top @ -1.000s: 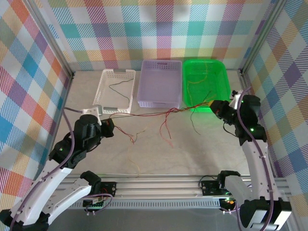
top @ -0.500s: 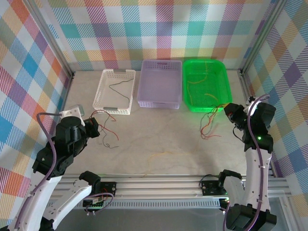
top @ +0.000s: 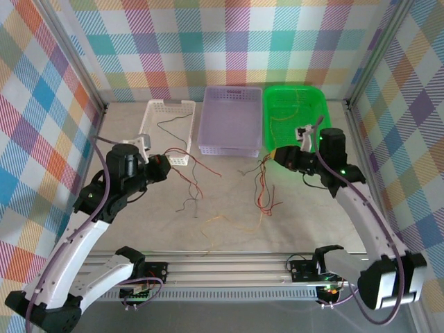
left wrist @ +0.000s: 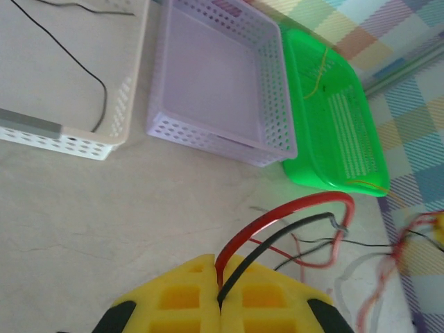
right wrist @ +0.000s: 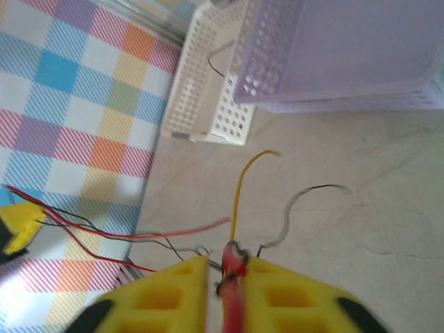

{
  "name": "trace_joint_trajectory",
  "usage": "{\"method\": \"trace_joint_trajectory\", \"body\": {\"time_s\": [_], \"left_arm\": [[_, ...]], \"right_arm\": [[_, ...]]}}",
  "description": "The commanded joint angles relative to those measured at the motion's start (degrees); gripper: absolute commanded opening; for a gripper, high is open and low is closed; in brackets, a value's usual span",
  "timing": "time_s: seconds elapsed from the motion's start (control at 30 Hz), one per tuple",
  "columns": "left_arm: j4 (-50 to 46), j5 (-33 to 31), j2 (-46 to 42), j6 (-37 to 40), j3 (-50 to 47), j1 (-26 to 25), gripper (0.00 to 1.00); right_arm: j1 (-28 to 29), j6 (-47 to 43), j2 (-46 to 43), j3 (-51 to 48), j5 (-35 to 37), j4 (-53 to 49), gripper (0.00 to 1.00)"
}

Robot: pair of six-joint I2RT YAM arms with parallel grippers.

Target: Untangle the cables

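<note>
Since half a second ago, the cables (top: 262, 189) are lying nearer the middle of the surface (top: 312, 222) rather than hanging by its right side, and both arms are reaching further inward.

Cables: they are spreading in two loose groups in front of the baskets. On the right, red strands are trailing from the front left corner of the green tray (top: 320, 111) toward the near edge. On the left, red and dark strands are running from the left arm's tip down onto the surface. A yellow strand (top: 216, 222) is lying flat between the two groups, nearer the front. A single dark wire (top: 173, 126) is lying inside the white basket (top: 147, 130), and thin yellow and orange wires are lying in the green tray. The purple basket (top: 229, 148) is standing between those two.

Left fingers (left wrist: 180, 302): pressing together and clamping one red and one black cable, which are arching up and away toward the tray. They are sitting just off the white basket's front right corner.

Right fingers (right wrist: 284, 298): standing slightly parted at the tray's front left corner, with a red cable in the narrow gap and a yellow one rising just beyond. Whether the red cable is being pinched cannot be told.
</note>
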Motion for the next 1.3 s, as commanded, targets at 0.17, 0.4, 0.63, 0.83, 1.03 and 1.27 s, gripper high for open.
{"method": "trace_joint_trajectory", "body": {"time_s": [0.17,0.4,0.63,0.83,1.03,1.27], "left_arm": [[7.5,8.5,6.4,-3.1,2.3,0.1,0.0],[9.5,9.4,13.3,-3.7,5.8,-3.7,0.0],[6.9,8.9,18.7,-2.9,12.0,-8.3,0.0],[4.9,9.7,20.2,-2.3,13.7,-9.6,0.0],[4.0,9.4,20.6,-1.5,13.8,-9.6,0.0],[4.0,9.6,20.8,-0.7,12.4,-9.6,0.12]], "right_arm": [[8.6,-8.7,-0.5,2.7,1.9,6.5,0.58],[17.7,-11.3,0.8,4.1,-2.7,11.8,0.63],[26.3,-15.7,7.7,5.2,0.4,12.5,0.65],[28.8,-18.1,11.7,6.4,2.8,10.9,0.63],[29.8,-18.1,12.6,7.2,3.0,9.9,0.29],[29.8,-16.8,9.1,7.5,0.5,10.1,0.0]]}}
